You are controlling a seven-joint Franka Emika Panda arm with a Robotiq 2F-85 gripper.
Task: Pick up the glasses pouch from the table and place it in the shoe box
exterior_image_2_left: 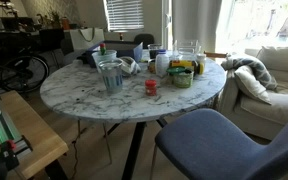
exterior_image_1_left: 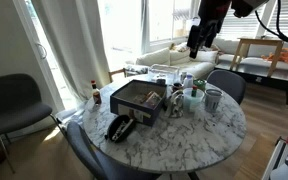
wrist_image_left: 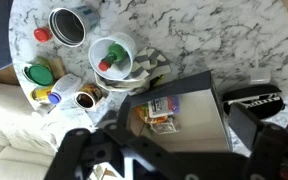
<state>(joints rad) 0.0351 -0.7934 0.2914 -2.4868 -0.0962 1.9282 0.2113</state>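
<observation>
The glasses pouch (exterior_image_1_left: 120, 127), a small black oblong case, lies on the marble table just in front of the shoe box (exterior_image_1_left: 139, 100). The box is dark, low and open. In the wrist view the box (wrist_image_left: 189, 125) holds small printed items, and the pouch (wrist_image_left: 252, 98) lies beside its right wall. My gripper (exterior_image_1_left: 197, 48) hangs high above the far side of the table, well away from both. Its fingers (wrist_image_left: 174, 160) are spread wide with nothing between them. The pouch does not show in an exterior view taken from the far side.
Clutter stands beyond the box: a metal cup (wrist_image_left: 67, 27), a white bowl (wrist_image_left: 112, 57), a green-lidded jar (wrist_image_left: 39, 73) and a small dark bottle with a red cap (exterior_image_1_left: 95, 92). Chairs (exterior_image_1_left: 14, 100) ring the round table (exterior_image_1_left: 184, 135). A metal cup (exterior_image_2_left: 110, 75) stands near the far edge.
</observation>
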